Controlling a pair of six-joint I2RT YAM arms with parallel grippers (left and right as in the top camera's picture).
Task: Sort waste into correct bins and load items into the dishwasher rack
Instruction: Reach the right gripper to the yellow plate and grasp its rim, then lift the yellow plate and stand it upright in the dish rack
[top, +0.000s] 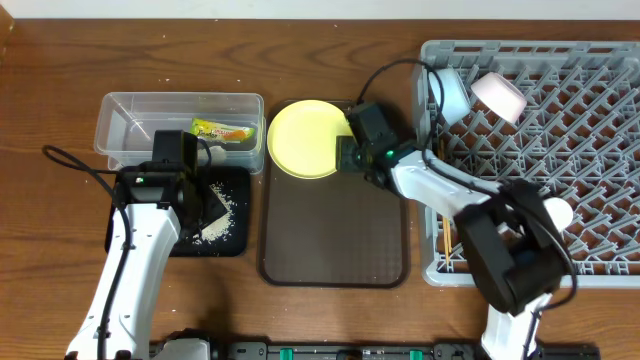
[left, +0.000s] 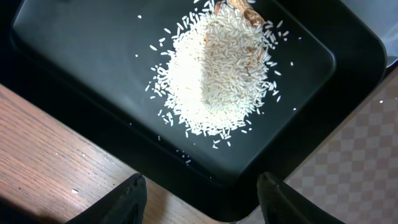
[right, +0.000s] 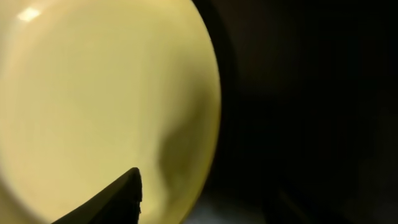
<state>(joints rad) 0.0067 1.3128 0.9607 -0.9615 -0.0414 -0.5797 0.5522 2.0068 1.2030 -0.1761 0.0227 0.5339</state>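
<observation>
Rice (left: 211, 68): binned in black tray (left: 81, 50).
Left hand (left: 202, 186): spread, empty, above.
Right hand (top: 353, 152): at yellow plate (top: 305, 138); grip we cannot tell.

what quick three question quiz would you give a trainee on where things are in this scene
1. True or false: the snack wrapper lies in the clear tub.
2. Which gripper is at the rim of the yellow plate?
3. The rice heap sits in: A) the clear tub, B) the black tray, C) the yellow plate.

Key: 1 true; 2 the right gripper; 3 B.
</observation>
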